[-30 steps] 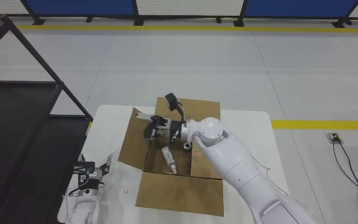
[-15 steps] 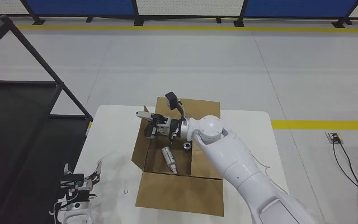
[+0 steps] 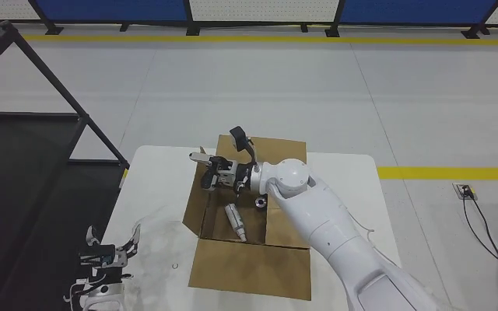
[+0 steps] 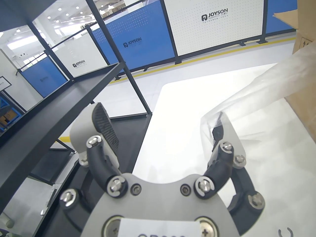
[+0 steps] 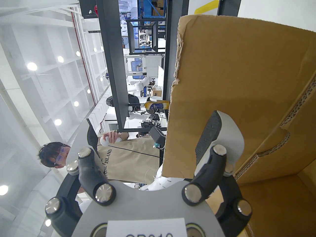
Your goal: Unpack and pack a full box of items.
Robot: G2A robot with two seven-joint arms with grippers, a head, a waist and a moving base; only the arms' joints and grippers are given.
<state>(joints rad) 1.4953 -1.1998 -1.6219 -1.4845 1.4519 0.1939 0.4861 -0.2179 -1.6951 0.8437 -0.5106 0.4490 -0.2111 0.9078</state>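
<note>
**Status.** The box [image 3: 249, 268] stands open on the desk [image 3: 350, 186]. A tube-shaped item [image 3: 235, 221] and a small round item [image 3: 259, 204] lie on its floor, so unpacking is judged incomplete. The right claw [image 3: 204, 169] is at the raised side flap [image 3: 193, 204] on the left arm's side. In the right wrist view its jaws stand wide with the flap's edge between them, not clamped. The left claw [image 3: 113, 233] is near the desk's front corner, well apart from the box, spread wide and gripping nothing. A clear plastic bag [image 4: 259, 94] runs from beside the box to this claw and is draped over one fingertip [image 4: 217, 133]. Whether the bag contains anything cannot be told.

**Hazards.**

1. Film snag. Cause: the bag is hooked on the left fingertip. Any travel of that arm is likely to drag the bag along, possibly off the desk edge. The film may also wrap the pad and weaken the next grasp. Free the film first.
2. Flap tear or box shift. Cause: closing on the flap and pulling sideways. The corrugated edge is ragged and may rip. The box looks light and could slide or tilt, rolling the tube-shaped item.
3. Collision. Cause: the right arm spans the opening. Descending toward the items from this pose risks striking the flap.
</note>
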